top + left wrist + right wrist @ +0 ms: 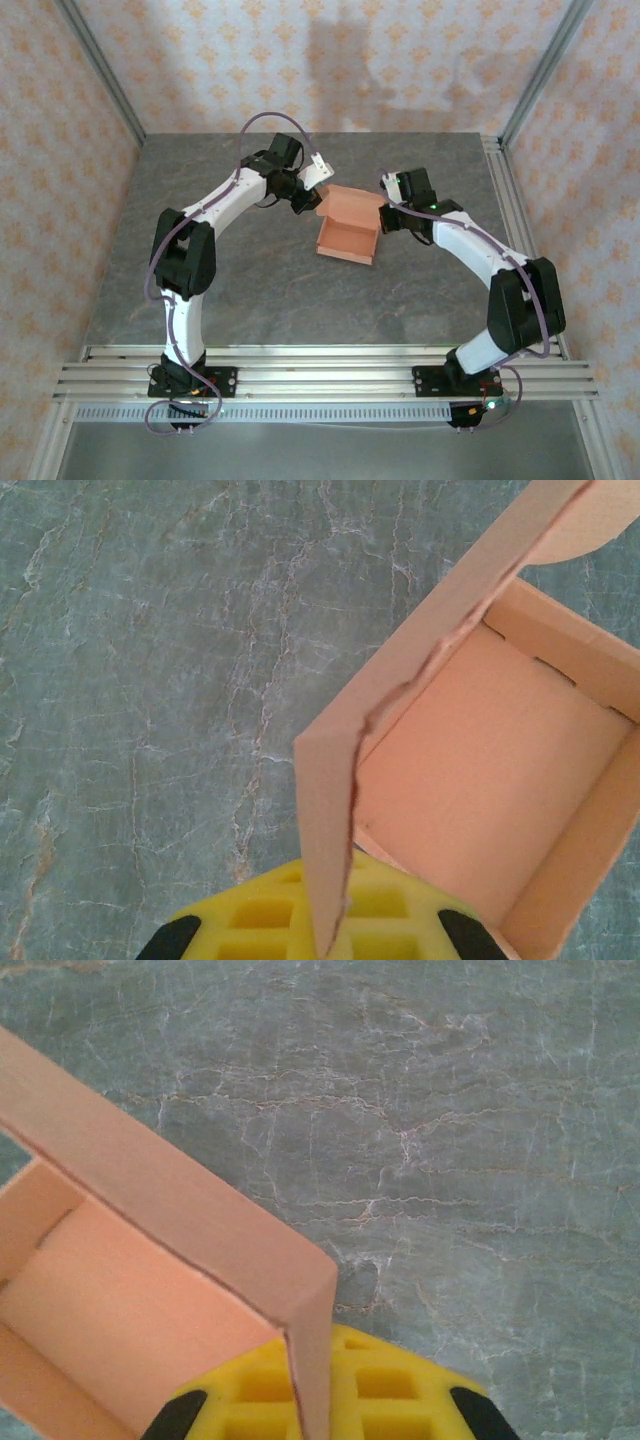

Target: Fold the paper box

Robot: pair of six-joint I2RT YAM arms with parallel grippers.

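Note:
The paper box is a small shallow salmon-orange tray with its lid flap raised at the back, resting on the grey stone-patterned table. My left gripper is shut on the raised lid's left side flap. In the left wrist view the thin card flap runs down between the yellow pads, and the open inside of the box lies to the right. My right gripper is shut on the raised lid's right side flap. In the right wrist view the lid corner is pinched at my gripper.
Aluminium rails run along the table's near edge, where both arm bases are bolted. Another rail lines the right side. Patterned walls enclose the back and sides.

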